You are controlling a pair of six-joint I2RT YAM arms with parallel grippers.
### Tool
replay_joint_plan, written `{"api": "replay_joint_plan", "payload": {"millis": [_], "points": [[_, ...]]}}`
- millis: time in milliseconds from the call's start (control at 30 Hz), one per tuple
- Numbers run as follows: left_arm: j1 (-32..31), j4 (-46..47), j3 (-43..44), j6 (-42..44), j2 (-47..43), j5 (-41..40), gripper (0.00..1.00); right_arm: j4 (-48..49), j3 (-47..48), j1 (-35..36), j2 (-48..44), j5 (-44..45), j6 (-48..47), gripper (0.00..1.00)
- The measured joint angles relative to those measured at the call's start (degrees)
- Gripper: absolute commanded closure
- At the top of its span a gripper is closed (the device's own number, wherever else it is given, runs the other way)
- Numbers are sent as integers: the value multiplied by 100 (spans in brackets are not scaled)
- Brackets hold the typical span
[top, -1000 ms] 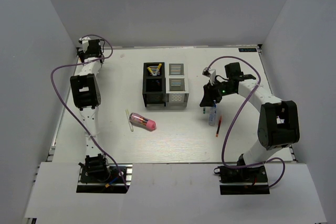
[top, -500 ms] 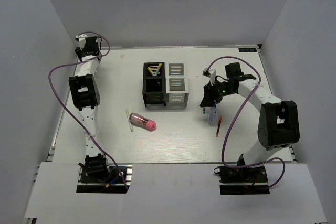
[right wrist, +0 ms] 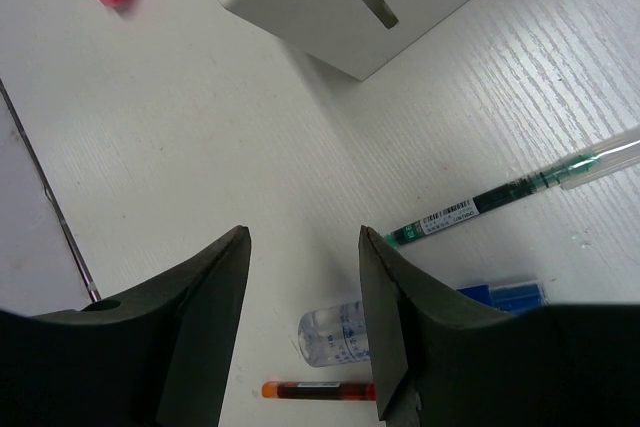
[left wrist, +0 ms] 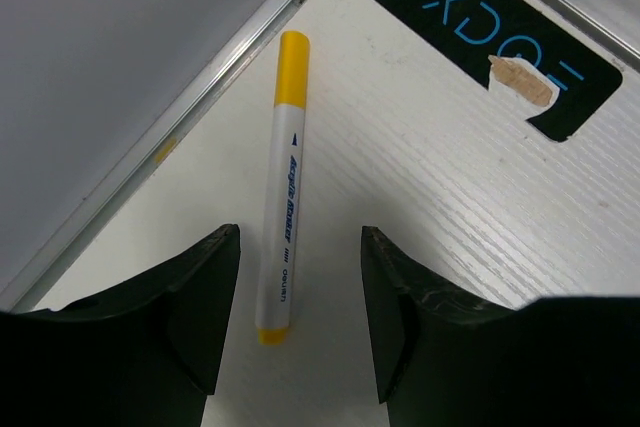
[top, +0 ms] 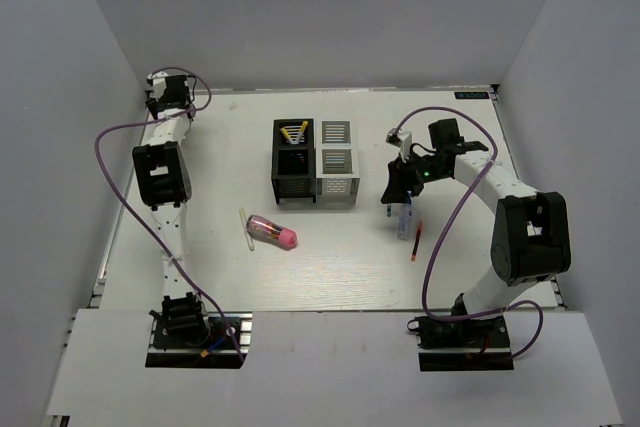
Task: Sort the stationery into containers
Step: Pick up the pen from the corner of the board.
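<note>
My left gripper (top: 163, 97) is open at the table's far left corner. In the left wrist view it (left wrist: 298, 247) hangs over a white marker with yellow ends (left wrist: 282, 197), whose near end lies between the fingers. My right gripper (top: 399, 193) is open and empty right of the silver-white organizer (top: 337, 161). In the right wrist view it (right wrist: 302, 247) hangs above a clear blue-capped bottle (right wrist: 338, 335), a red pen (right wrist: 310, 389) and a green pen (right wrist: 500, 197). The black organizer (top: 293, 163) holds yellow pens (top: 295, 131). A pink-and-clear cylinder (top: 272, 232) and a white pen (top: 245, 230) lie in front of it.
The left wrist view shows a black logo sticker (left wrist: 480, 37) and the metal edge rail (left wrist: 230, 57) against the grey wall. Grey walls close the table on three sides. The right arm's purple cable (top: 440, 237) loops over the table's right side.
The left wrist has shifted slightly at the far left corner. The right arm and the loose items have not moved.
</note>
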Motion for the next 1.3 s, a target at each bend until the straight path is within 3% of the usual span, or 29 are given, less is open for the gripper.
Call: {"api": "replay_joint_plan", "payload": {"millis": [867,1100,1300], "points": [[-2,319,-192,136,-13,-31,44,-7,33,-96,0,2,2,46],[-2,389,-262,-96,-31,7,53,-7,70,-125,0,20,4,46],[-2,457,-490,-337,-155,42,53,-7,72,-151,0,22,4,46]]}}
